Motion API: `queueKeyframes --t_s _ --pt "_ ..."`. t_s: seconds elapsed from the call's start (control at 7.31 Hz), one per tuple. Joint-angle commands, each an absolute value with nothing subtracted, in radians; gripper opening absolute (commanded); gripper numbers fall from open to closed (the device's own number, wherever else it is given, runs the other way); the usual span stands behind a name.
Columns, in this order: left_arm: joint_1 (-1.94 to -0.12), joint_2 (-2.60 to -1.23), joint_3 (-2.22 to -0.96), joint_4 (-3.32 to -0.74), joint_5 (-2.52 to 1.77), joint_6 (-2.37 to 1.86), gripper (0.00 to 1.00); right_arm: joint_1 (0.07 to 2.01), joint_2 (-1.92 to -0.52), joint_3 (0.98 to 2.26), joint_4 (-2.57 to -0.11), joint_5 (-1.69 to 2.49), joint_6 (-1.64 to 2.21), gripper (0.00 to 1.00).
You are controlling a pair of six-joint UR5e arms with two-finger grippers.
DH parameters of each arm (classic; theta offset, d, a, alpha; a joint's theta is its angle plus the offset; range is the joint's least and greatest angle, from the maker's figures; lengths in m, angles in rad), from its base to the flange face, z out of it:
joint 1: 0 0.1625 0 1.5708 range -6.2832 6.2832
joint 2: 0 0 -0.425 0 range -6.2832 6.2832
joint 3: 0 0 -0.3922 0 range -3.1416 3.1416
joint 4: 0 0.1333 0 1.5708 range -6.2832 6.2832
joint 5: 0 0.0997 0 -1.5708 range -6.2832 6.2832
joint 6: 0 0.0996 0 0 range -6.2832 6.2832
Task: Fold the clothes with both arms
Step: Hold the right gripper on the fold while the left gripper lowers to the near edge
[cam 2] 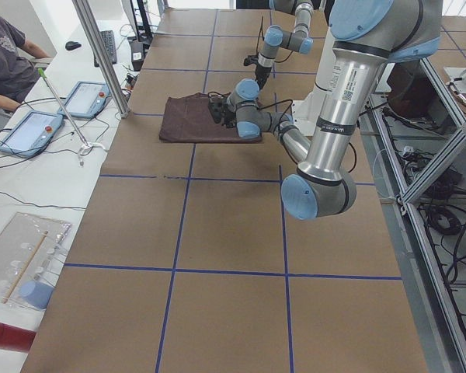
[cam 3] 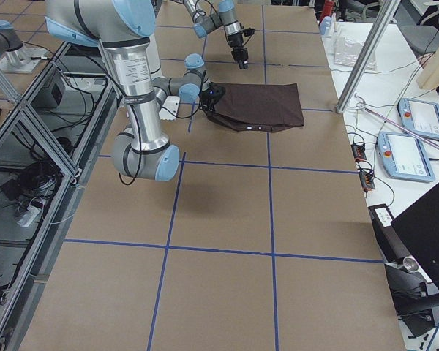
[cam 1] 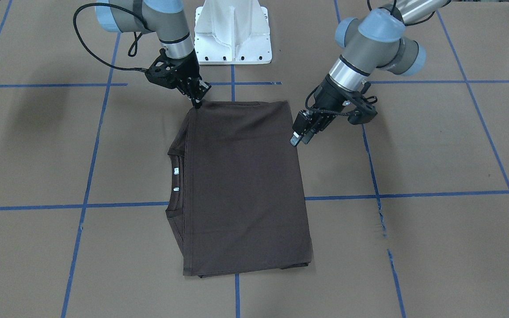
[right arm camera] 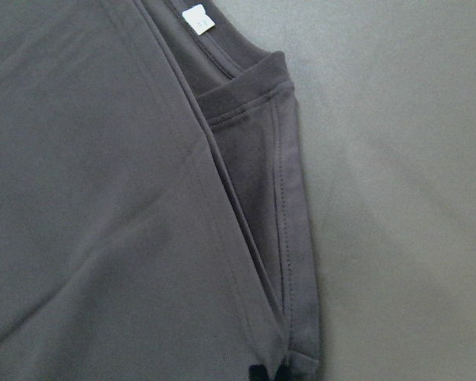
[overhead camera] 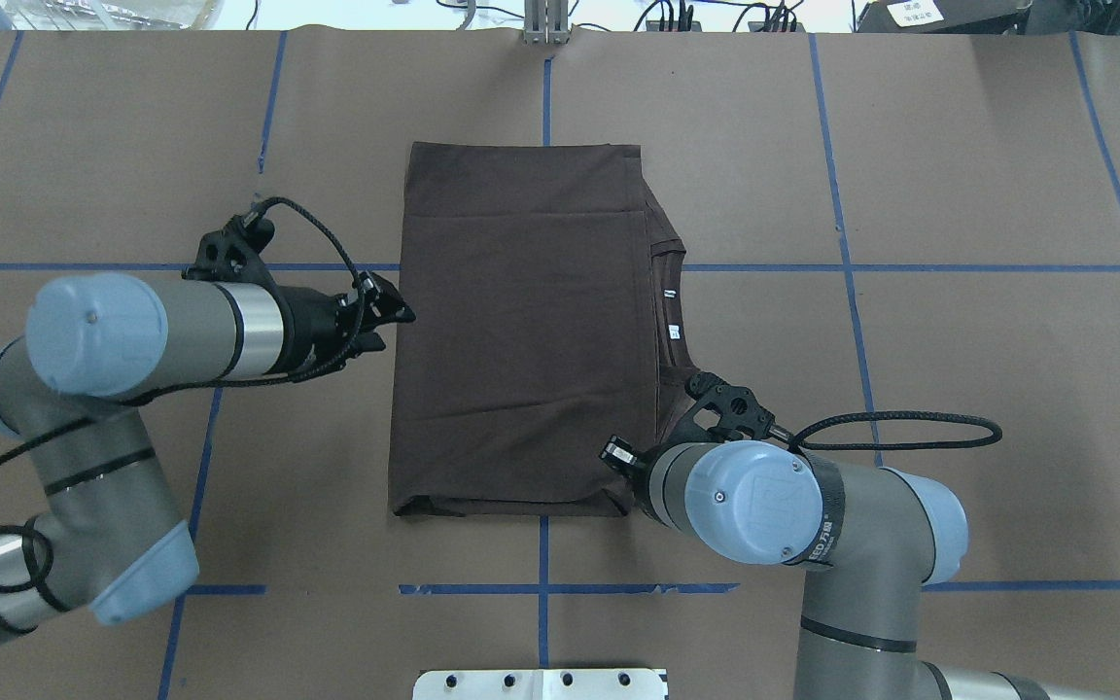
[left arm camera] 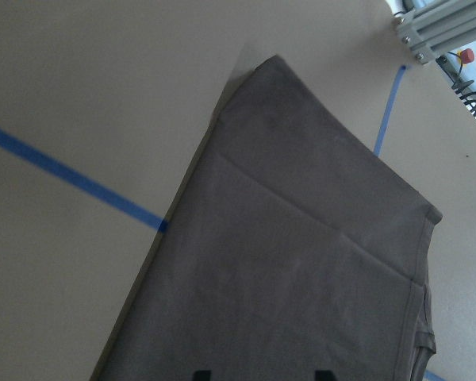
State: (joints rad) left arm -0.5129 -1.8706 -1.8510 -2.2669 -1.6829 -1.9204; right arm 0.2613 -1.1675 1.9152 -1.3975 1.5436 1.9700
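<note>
The dark brown T-shirt (cam 1: 241, 185) (overhead camera: 521, 340) lies flat on the table, folded into a tall rectangle. Its collar with white tags (cam 1: 176, 176) (overhead camera: 669, 311) shows along one long side. My right gripper (cam 1: 197, 104) is at the shirt's near corner on the collar side, fingers drawn to a point on the cloth there. The right wrist view shows that folded sleeve edge (right arm camera: 289, 238). In the overhead view its fingers show beside the wrist. My left gripper (cam 1: 298, 138) (overhead camera: 397, 316) hovers open beside the opposite long edge, holding nothing.
The white pedestal base (cam 1: 232, 35) (overhead camera: 541, 683) stands at the robot's side of the table. Blue tape lines (cam 1: 413, 194) grid the brown table. Two tablets (cam 2: 31, 128) and a seated person (cam 2: 4, 54) are beyond the far edge, with a metal pole (cam 2: 101, 54).
</note>
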Motion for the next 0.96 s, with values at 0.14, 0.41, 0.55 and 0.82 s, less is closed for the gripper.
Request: queueKeyframes --t_s 0.14,0.41,0.55,0.82 --pt "-0.272 -1.829 -1.913 -2.128 -1.491 -2.063 0.59 0.261 -1.17 1.921 -1.397 1.546 1.968 0.0" --pt "-0.255 -1.824 -1.876 -2.128 -1.485 -2.069 0.59 0.261 -1.175 1.921 -1.397 1.548 1.968 0.0" --pt "-0.253 -1.824 -1.876 -2.128 -1.486 -2.069 0.59 0.261 -1.172 1.922 -1.397 1.548 1.968 0.0" --pt "-0.246 -1.828 -1.878 -2.091 -1.488 -2.069 0.61 0.262 -1.175 1.936 -1.399 1.549 1.967 0.0"
